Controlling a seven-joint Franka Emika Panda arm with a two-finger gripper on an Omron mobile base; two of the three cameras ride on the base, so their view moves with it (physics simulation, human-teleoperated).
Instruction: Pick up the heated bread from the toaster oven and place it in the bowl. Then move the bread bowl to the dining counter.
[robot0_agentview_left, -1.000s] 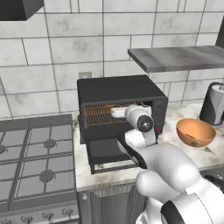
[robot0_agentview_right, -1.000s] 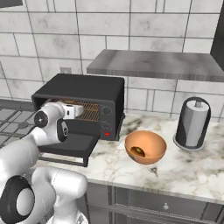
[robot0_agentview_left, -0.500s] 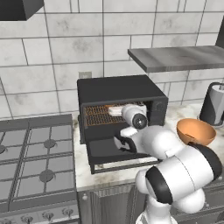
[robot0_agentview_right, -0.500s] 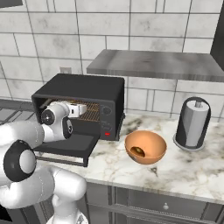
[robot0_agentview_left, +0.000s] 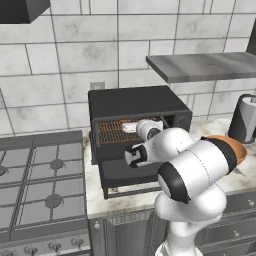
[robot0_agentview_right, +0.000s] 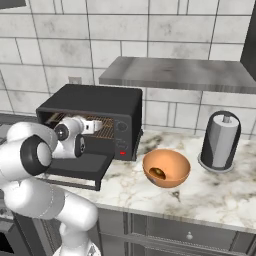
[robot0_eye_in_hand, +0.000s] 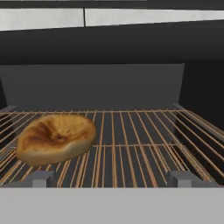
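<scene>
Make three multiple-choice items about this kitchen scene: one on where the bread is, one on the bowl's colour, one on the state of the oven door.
1. Where does the bread lie?
A. In the bowl
B. On the oven rack
C. On the stove

2. What colour is the bowl?
A. Orange-brown
B. White
C. Blue

3. How is the door of the oven?
A. Shut
B. Taken off and lying on the counter
C. Dropped open

Answers:
1 B: the hand view shows the bun resting on the coppery rack, toward its left side.
2 A: the right base view shows a glossy orange-brown bowl on the counter beside the oven.
3 C: the door hangs down flat in front of the oven, and the gripper with open jaws looks in over the rack.
</scene>
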